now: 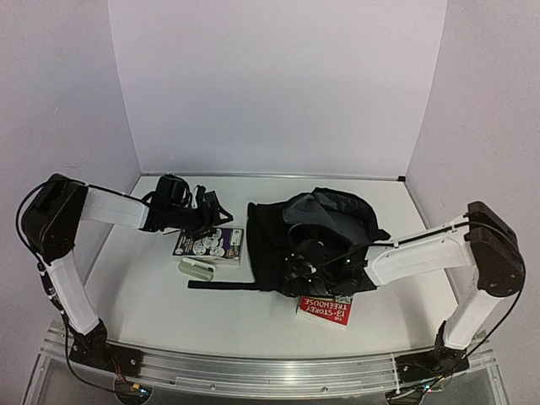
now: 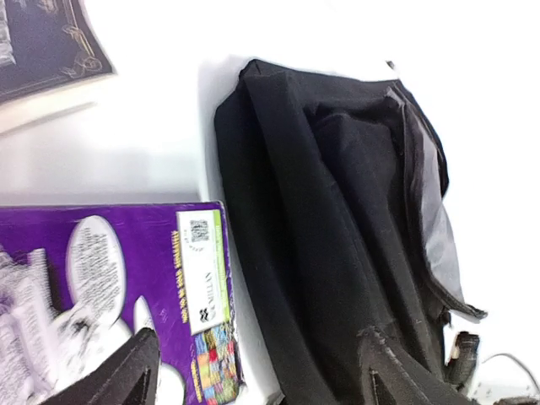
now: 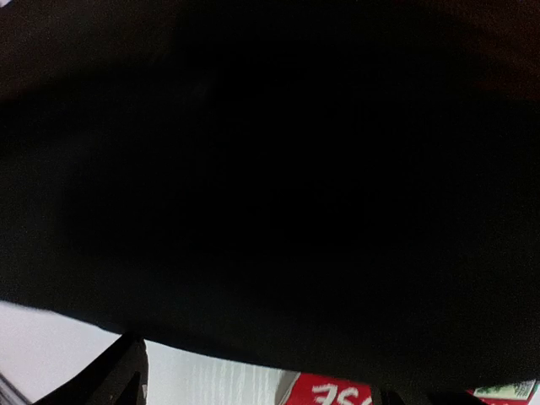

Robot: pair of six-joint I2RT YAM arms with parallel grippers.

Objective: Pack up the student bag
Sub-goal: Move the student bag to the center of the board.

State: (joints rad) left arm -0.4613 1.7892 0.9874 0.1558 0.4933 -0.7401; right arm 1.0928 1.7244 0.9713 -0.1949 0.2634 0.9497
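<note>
The student bag [image 1: 314, 236], a large black backpack with grey lining showing at its open top, lies in the middle of the table. It also shows in the left wrist view [image 2: 337, 228]. My left gripper [image 1: 207, 221] is open and empty above the far edge of a purple box [image 1: 211, 243], left of the bag; its fingertips [image 2: 126, 375] straddle the box edge [image 2: 101, 287] and the bag's side. My right gripper [image 1: 305, 263] is open, low over the bag's near edge. Black fabric [image 3: 270, 169] fills its view, and one fingertip [image 3: 118, 375] shows at the bottom.
A red book [image 1: 325, 310] lies just in front of the bag, under my right arm, and shows in the right wrist view [image 3: 337, 392]. A small pale case [image 1: 198, 268] and a black strap [image 1: 221, 284] lie near the purple box. A dark book [image 2: 46, 42] is beyond it.
</note>
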